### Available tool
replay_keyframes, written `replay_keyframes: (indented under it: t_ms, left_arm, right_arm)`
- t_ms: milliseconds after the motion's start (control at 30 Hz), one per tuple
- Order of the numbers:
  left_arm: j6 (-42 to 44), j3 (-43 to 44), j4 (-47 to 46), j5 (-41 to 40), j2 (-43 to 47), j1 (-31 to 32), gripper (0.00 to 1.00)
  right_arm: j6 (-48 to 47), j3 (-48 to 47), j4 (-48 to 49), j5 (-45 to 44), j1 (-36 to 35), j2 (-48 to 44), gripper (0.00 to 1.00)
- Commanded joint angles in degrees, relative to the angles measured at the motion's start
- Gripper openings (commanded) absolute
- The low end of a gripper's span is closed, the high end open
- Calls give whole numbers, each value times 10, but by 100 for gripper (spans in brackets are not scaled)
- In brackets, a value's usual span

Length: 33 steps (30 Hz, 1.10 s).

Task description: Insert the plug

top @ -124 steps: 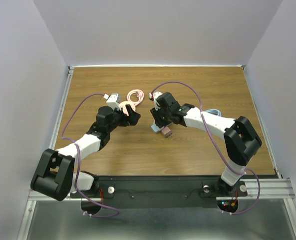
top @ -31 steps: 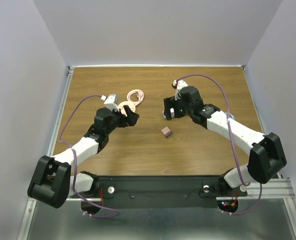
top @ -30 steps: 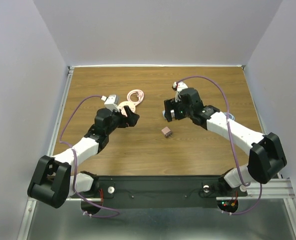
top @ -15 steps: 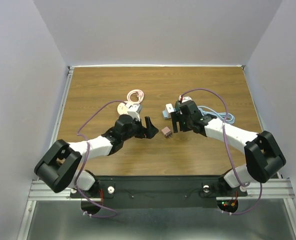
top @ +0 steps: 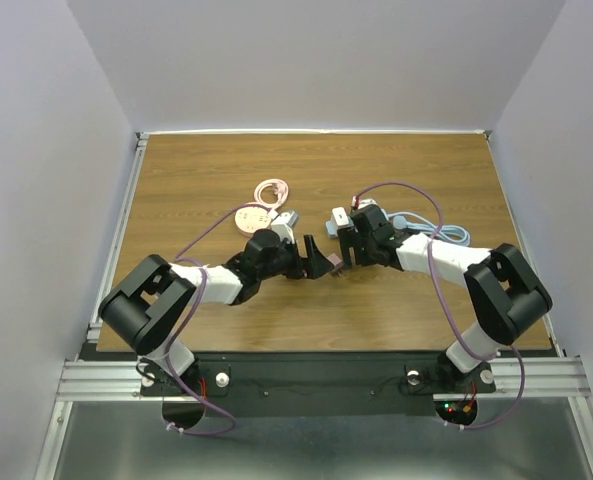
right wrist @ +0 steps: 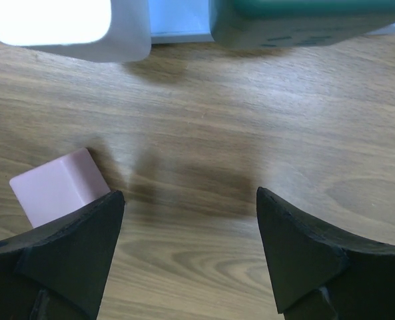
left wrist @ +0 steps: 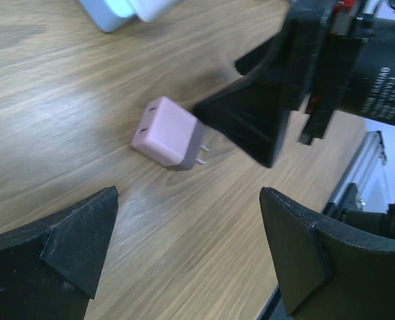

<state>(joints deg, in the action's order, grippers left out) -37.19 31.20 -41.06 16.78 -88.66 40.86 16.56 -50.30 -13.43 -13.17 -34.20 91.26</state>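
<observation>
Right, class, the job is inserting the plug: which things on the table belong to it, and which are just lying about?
Belong to the job:
- pink plug
- socket block with its blue cable

Lying about, as far as I can tell:
- coiled pink cable
- round peach disc

Tabletop [top: 226,170]: brown wood-grain laminate, matte, grain running left to right. It is enclosed on three sides by plain pale panels with a faint lavender cast: back wall [top: 316,60], left wall [top: 36,200], right wall [top: 566,180]. A thin bright strip [top: 316,131] runs along the far table edge where it meets the back wall. Metal trim [top: 124,220] runs down the left edge. Near edge: black plate [top: 316,372] on an aluminium extrusion rail [top: 536,378]. Below that is a grey surface [top: 326,445], possibly sheet metal; hard to tell. Light even and diffuse, shadows soft.
</observation>
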Motion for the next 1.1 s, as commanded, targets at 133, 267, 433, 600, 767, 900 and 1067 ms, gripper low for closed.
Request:
replay_keyframes:
  t_ms: [133,267,433,600,767,900,1067]
  left_arm:
    - [-34,33,-78,46,-34,13,99]
    - [-38,28,-85,47,-45,13,99]
    - [-39,26,-96,42,-54,14,98]
    - [5,33,-43,-9,-32,19,98]
    - [50,61,34,-90,-24,52,99]
    - [66,84,66,-139,-40,68,99]
    - [72,104,71,-153,-66,81,99]
  right_arm:
    - [12,9,58,62,-4,-2,83]
    - [23,28,57,100,-10,-20,82]
    - [29,49,58,128,-23,-31,81]
    - [53,50,36,61,-22,-73,83]
    - [56,27,-20,-29,-20,-118,88]
    - [63,33,-26,-41,-8,-131,89]
    - [73,49,-27,-46,1,-148,89]
